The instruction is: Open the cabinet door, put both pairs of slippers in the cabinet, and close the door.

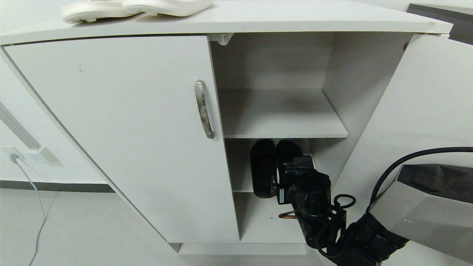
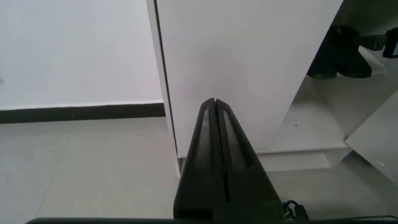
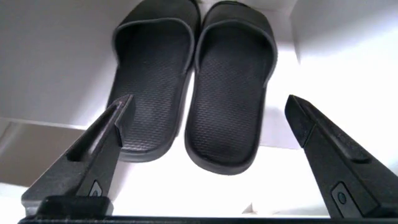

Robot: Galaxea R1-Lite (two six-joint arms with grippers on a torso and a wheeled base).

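A pair of black slippers lies side by side on the cabinet's middle shelf, heels overhanging its front edge; they also show as black slippers close up. My right gripper is open just in front of their heels, a finger on either side, touching nothing; in the head view the right gripper is at the open compartment. A pair of white slippers rests on the cabinet top. The right door is swung open, the left door is closed. My left gripper is shut, low by the cabinet's left front corner.
The upper shelf and the bottom compartment floor are bare. A metal handle sits on the closed left door. A wall socket with a cable is at the left, above the tiled floor.
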